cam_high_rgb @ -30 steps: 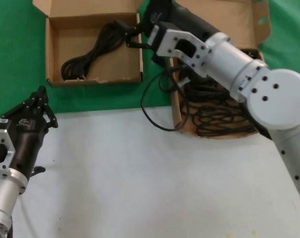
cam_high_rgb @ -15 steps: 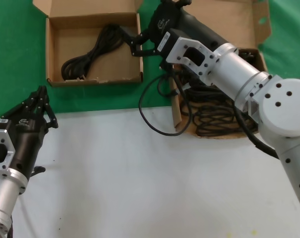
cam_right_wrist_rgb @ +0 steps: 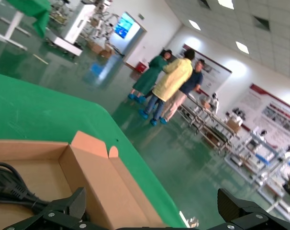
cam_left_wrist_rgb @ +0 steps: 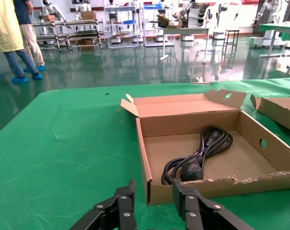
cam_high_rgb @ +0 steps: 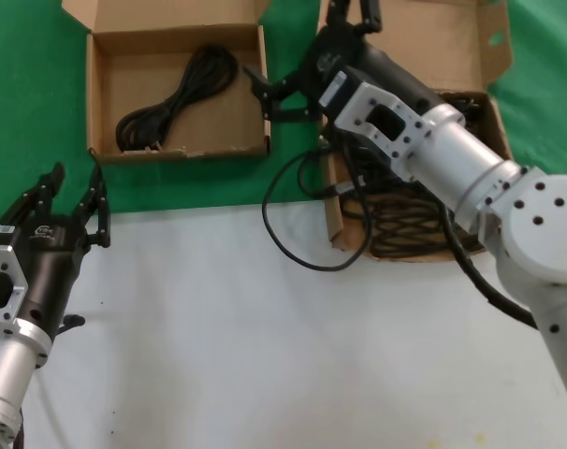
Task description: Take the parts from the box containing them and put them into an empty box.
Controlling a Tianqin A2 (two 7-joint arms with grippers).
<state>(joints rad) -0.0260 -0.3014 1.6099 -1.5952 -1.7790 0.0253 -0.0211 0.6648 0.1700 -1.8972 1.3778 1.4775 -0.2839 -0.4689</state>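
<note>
Green cloth far: we see right gripper (cam_high_rgb: 313,49) spread, seemingly empty, between cord box (cam_high_rgb: 416,37) and low box (cam_high_rgb: 104,103) holding one cord (cam_high_rgb: 176,98); left gripper (cam_high_rgb: 70,198) spread, near-left.

one cord (cam_high_rgb: 176,98) in left box (cam_high_rgb: 101,103)

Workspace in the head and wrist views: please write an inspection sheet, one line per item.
Surface: green cloth at the back, pale tabletop in front.
Job's things: one coiled power cord lies in the wide low box; more cords fill the tall-flapped box.
Clutter: nothing seen.
Grippers: right hand open and empty, above the gap between the boxes; left hand open and empty at the near left, facing the low box.
Cables: the right arm's own thin black cable hangs in a loop.
Surroundings: people and shelving on a hall floor.
</note>
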